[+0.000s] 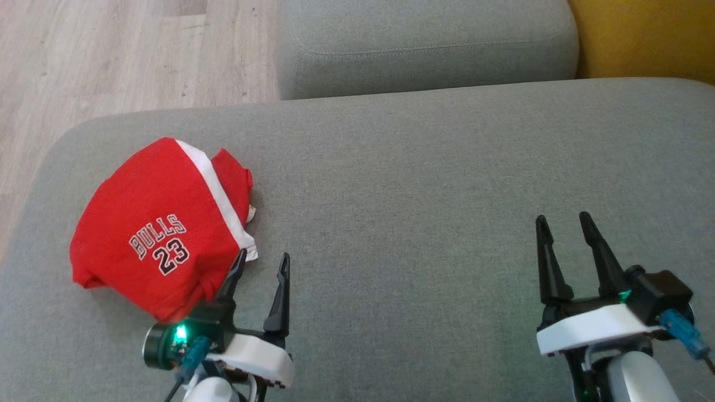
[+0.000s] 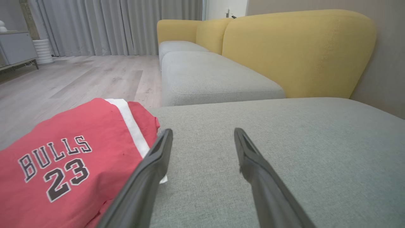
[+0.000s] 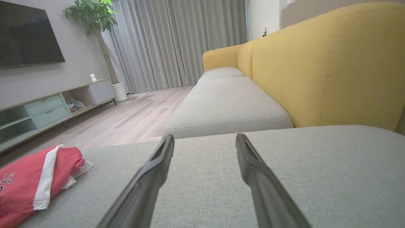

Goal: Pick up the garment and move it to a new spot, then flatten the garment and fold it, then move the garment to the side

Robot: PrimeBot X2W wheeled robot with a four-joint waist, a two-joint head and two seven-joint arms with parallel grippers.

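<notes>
The garment (image 1: pixel 162 223) is a red jersey with a white stripe and "BULLS 23" printed on it, lying in a folded bundle at the left end of the grey sofa cushion (image 1: pixel 435 178). My left gripper (image 1: pixel 263 258) stands open just right of the garment's near corner, its left finger by the white hem, nothing between the fingers. In the left wrist view the garment (image 2: pixel 63 161) lies left of the left gripper (image 2: pixel 202 134). Far to the right, my right gripper (image 1: pixel 563 220) hangs open over bare cushion. The right wrist view shows the garment (image 3: pixel 34 180) at lower left, well away from the right gripper (image 3: pixel 205 139).
A second grey seat cushion (image 1: pixel 424 44) lies beyond, with a yellow sofa back (image 2: pixel 297 53) to the right. Wooden floor (image 1: pixel 111 56) drops off past the cushion's left and far-left edge. A TV cabinet (image 3: pixel 47 107), potted plant (image 3: pixel 91 15) and curtains (image 3: pixel 177 41) stand across the room.
</notes>
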